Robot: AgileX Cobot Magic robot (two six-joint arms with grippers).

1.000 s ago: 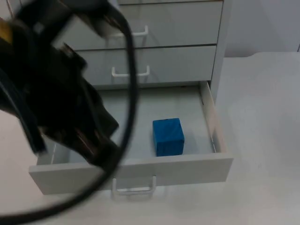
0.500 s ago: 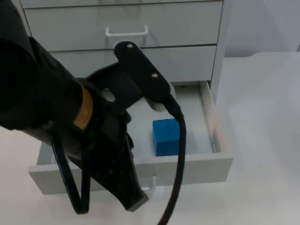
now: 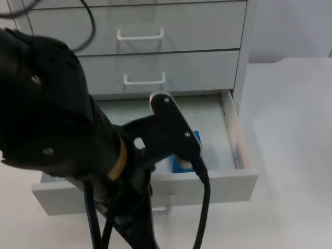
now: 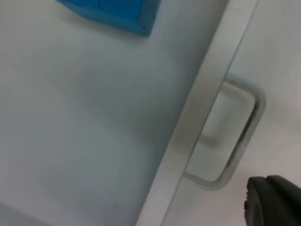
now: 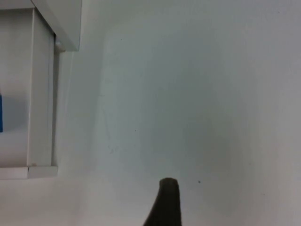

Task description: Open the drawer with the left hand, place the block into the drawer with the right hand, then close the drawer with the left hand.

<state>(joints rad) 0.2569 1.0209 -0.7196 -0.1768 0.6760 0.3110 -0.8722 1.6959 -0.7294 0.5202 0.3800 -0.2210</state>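
The bottom drawer (image 3: 236,136) of the grey cabinet (image 3: 155,46) stands pulled out toward the lower middle of the top view, its front panel running across the frame just below centre. The blue block (image 3: 185,162) lies inside on the drawer floor, near the front panel and right of centre, partly hidden behind the left arm (image 3: 67,135); bare drawer floor lies between it and the right side wall. In the left wrist view the block (image 4: 113,14) sits well apart from the drawer handle (image 4: 237,141), with bare drawer floor between.

The left arm fills the left and lower middle of the top view, dropping over the drawer's front edge. The left end effector (image 4: 273,200) shows one dark fingertip just outside the front panel, near the handle but not touching it; whether it is wide or narrow cannot be told.

The right end effector (image 5: 164,202) hangs over bare white desk (image 5: 188,94), to the right of the drawer's front corner (image 5: 42,172), with open room on every side; its spread cannot be told either. The two upper drawers are shut. No writing is legible anywhere.
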